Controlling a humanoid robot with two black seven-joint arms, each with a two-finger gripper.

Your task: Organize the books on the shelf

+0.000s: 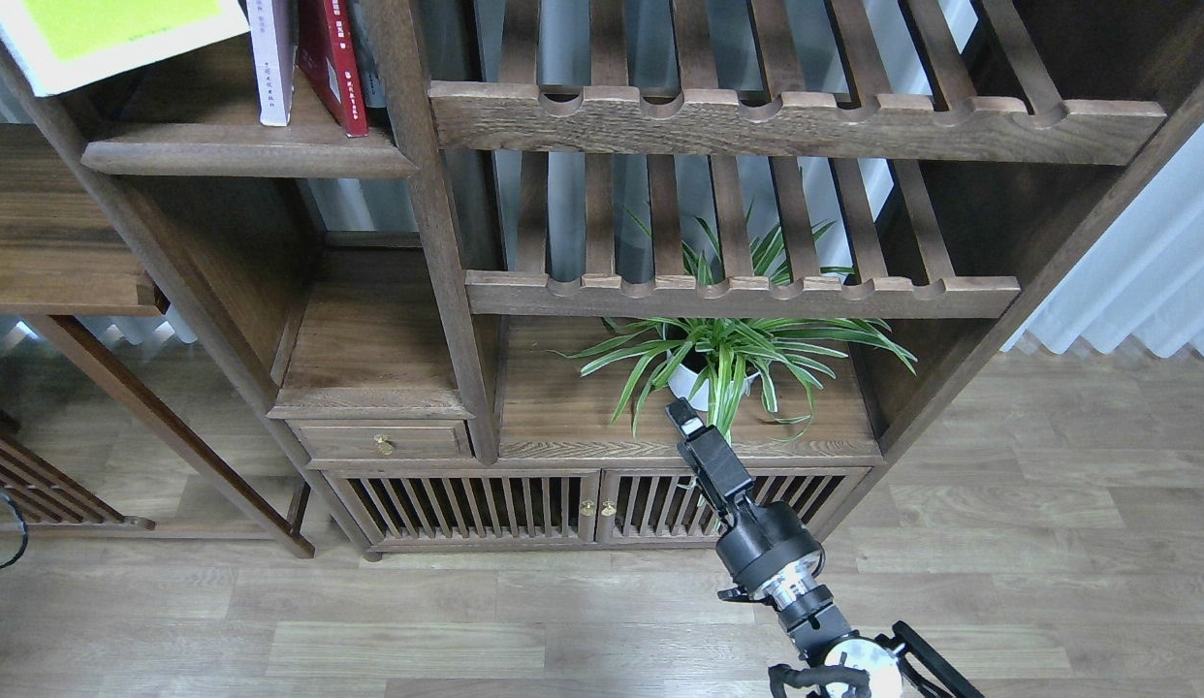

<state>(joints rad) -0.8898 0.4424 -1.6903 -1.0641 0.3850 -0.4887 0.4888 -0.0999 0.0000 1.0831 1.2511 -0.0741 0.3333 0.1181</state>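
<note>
Hanging at the top-left corner, cut off by the edge of view: yellow-green book (117,29), white lower margin showing, cover face toward the camera, long edge tilted, running up and to the right. Overlaps the left part of the shelf (243,155) — the solid dark board with the rounded front edge — but not yet standing on it, by the look of it. Whatever carries it lies out of view; no left gripper visible, so its grip cannot be told.

Just right of that book, on the same shelf: pale lavender-white book (272,63) upright, spine out, and red book (332,68) right beside it, leaning slightly left at the top, close against the lavender one. A darker volume behind the red one, near the post, too hidden to name.

Key relation: open slot lies left of the lavender spine, so the yellow-green book probably needs turning spine-out, long axis upright, then sliding in from the left. Left arm's side — clearly the nearer one.

Right gripper (681,417) far off, low and centre, pointing up toward the spider plant (728,354) in its white pot on the cabinet top (563,427); holds nothing visible, seen narrow and dark — open or closed, cannot tell. Slatted racks (738,291) above the plant play no part.
</note>
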